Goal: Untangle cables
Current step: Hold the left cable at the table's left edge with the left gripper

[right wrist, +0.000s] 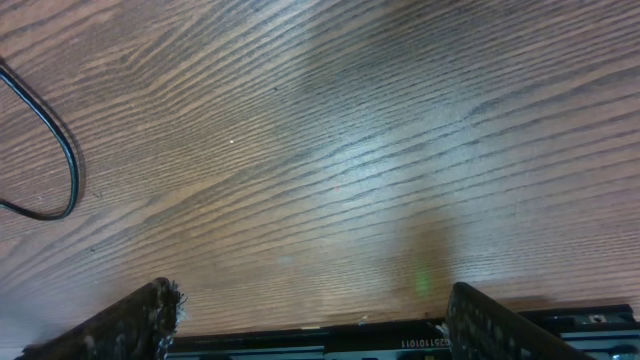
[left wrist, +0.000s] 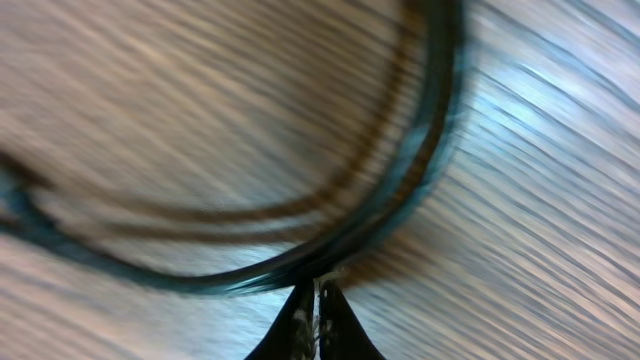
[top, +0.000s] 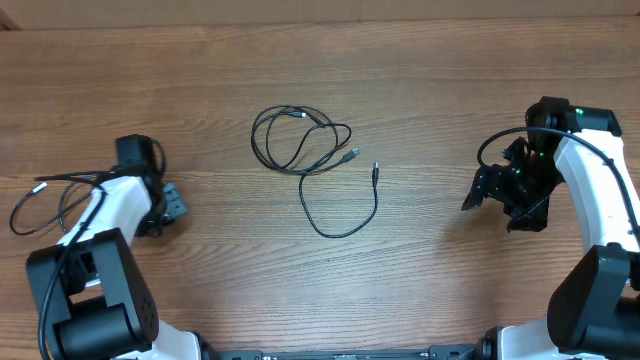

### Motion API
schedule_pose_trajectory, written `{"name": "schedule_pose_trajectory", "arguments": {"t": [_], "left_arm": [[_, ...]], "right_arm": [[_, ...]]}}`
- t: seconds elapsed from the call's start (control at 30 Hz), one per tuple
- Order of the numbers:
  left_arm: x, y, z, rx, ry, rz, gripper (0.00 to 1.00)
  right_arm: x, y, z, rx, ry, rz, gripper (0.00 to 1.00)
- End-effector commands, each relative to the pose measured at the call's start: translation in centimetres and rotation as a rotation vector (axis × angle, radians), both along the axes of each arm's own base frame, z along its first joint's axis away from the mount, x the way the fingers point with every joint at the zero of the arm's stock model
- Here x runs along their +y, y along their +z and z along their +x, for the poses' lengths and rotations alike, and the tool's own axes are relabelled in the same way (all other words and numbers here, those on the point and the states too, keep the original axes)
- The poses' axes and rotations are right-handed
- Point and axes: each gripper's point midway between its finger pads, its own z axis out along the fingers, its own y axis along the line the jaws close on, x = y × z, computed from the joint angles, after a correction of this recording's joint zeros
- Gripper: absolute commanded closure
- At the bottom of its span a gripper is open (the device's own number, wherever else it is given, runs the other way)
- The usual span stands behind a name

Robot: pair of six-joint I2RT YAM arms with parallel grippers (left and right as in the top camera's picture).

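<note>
**Black cables in two places, most work left**

Wood table (top: 320, 60) carries a cable at 9 o'clock and the others (top: 300, 140) in one loose bundle near the middle, a little toward 12 o'clock. Several loops lie over each other there. One strand leaves the bundle toward 6 o'clock, curves, and rises to a plug (top: 375, 170) that lies free on the bundle's 4 o'clock side. A second plug (top: 351, 156) rests at the bundle's edge. As a judgement, one end lies free but the loops are not separated, so nearly all of the task is left.

The left gripper (top: 168, 205) is at 9 o'clock, well apart from the bundle, with its tips pressed together. In its wrist view a blurred side cord (left wrist: 440, 150) passes just by the tips. Whether it is pinched, and whether it is one of the cables, cannot be told. The right gripper (top: 495, 195) is at 3 o'clock, also well apart from the bundle. Its jaws stand wide and hold nothing, with only bare wood between them.
</note>
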Motion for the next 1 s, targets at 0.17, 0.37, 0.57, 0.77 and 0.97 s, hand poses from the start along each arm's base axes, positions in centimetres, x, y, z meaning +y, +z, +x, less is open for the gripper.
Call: {"name": "schedule_pose_trajectory", "arguments": {"t": [0.17, 0.37, 0.57, 0.77, 0.97], "left_arm": [[3.6, 3.7, 2.2, -0.064, 0.106, 0.032, 0.96], [3.4, 5.1, 3.0, -0.081, 0.103, -0.002, 0.96], [-0.7, 4.6, 1.9, -0.033, 0.054, -0.208, 0.96], [-1.9, 3.4, -0.8, 0.06, 0.124, -0.255, 0.96], [-1.1, 1.2, -0.2, -0.004, 0.118, -0.205, 0.92]], "right_arm": [[-0.1, 0.6, 0.4, -0.029, 0.001, -0.003, 0.16], [-0.1, 0.6, 0.4, -0.029, 0.001, -0.003, 0.16], [-0.2, 0.6, 0.5, -0.033, 0.001, -0.004, 0.16], [-0.2, 0.6, 0.5, -0.033, 0.001, -0.004, 0.16], [-0.2, 0.6, 0.5, -0.033, 0.001, -0.004, 0.16]]}}
